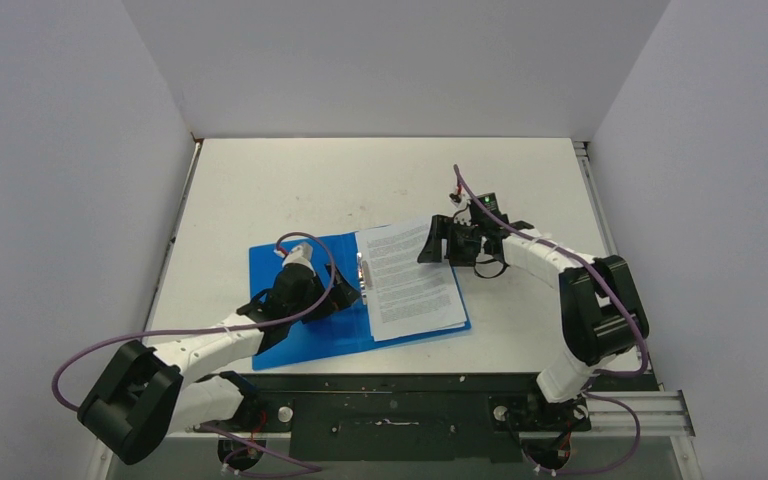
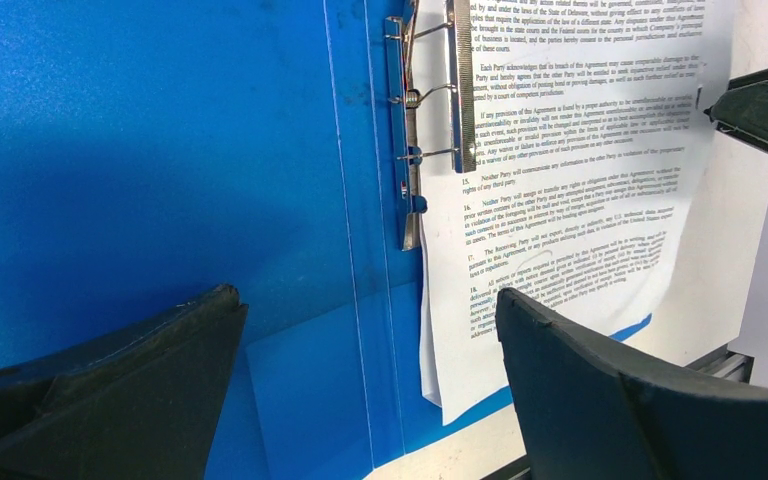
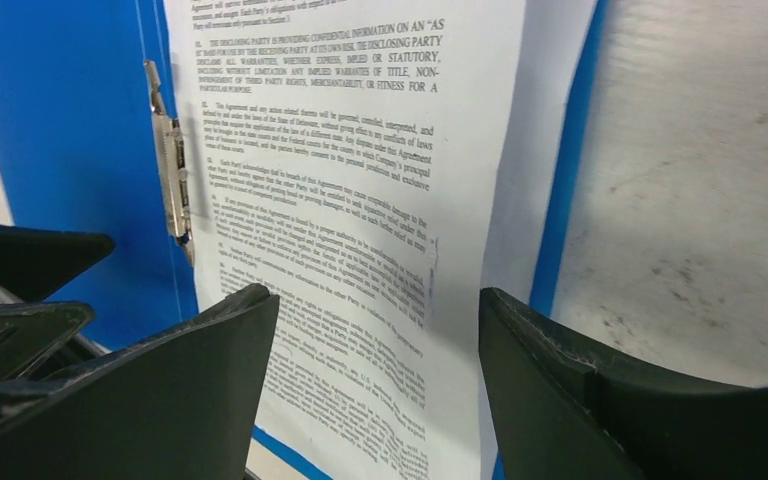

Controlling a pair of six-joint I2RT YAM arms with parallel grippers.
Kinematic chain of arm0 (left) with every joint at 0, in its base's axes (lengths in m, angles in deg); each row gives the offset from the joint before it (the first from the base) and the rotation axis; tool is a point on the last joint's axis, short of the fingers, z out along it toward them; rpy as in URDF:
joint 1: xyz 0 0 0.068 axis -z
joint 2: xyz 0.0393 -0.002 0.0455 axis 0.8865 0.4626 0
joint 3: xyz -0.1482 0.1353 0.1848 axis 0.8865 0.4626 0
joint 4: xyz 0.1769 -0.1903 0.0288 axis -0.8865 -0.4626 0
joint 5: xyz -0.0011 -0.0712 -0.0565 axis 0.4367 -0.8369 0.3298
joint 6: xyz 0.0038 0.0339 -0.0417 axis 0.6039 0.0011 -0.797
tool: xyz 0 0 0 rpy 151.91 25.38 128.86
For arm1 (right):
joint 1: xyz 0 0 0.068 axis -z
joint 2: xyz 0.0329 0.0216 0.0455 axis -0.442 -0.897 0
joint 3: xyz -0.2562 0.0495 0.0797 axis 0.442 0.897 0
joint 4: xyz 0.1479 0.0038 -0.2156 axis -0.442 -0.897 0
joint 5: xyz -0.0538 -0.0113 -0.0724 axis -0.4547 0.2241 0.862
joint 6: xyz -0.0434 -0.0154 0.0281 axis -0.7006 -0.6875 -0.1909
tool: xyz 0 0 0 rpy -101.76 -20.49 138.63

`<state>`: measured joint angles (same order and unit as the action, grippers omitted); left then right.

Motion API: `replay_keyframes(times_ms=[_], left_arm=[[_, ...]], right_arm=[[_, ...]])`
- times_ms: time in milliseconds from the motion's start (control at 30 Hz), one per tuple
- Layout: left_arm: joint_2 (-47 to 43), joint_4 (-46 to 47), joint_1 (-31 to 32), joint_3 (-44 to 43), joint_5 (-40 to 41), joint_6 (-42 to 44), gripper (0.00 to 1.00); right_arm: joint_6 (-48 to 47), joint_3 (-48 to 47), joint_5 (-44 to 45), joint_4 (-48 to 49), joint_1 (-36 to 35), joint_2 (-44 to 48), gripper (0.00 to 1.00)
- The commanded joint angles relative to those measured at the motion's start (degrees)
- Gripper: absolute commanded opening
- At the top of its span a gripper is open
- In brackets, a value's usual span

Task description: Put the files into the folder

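The blue folder (image 1: 325,342) lies open on the table. The two white files (image 1: 410,280) lie stacked on its right half, their left edge at the metal clip (image 2: 405,130) on the spine. The clip's bar rests over that edge. My left gripper (image 1: 348,292) is open and empty, low over the spine by the metal clip. My right gripper (image 1: 428,240) is open and empty over the files' far edge (image 3: 372,293), with the printed sheet (image 3: 340,150) between its fingers in view. The folder's cover label is hidden.
The white table (image 1: 360,180) is walled by grey panels at the back and sides. A black rail (image 1: 400,400) runs along the near edge by the arm bases. The right gripper's finger (image 2: 760,105) shows in the left wrist view.
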<state>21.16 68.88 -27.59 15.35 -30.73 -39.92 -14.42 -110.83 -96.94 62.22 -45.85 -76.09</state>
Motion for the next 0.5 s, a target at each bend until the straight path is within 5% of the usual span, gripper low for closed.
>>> replay_keyframes(times_ms=[0, 467], left_arm=[[-3.12, -1.94, 0.05, -1.16, 1.09, 0.61, 0.97], [-12.81, -17.95, -1.88, -5.46, 8.97, 0.60, 0.97]], right_arm=[[-2.14, -2.36, 8.54, -3.23, -0.56, 5.23, 0.73], [0.43, -8.00, 22.70, -8.45, -10.87, 12.06, 0.73]])
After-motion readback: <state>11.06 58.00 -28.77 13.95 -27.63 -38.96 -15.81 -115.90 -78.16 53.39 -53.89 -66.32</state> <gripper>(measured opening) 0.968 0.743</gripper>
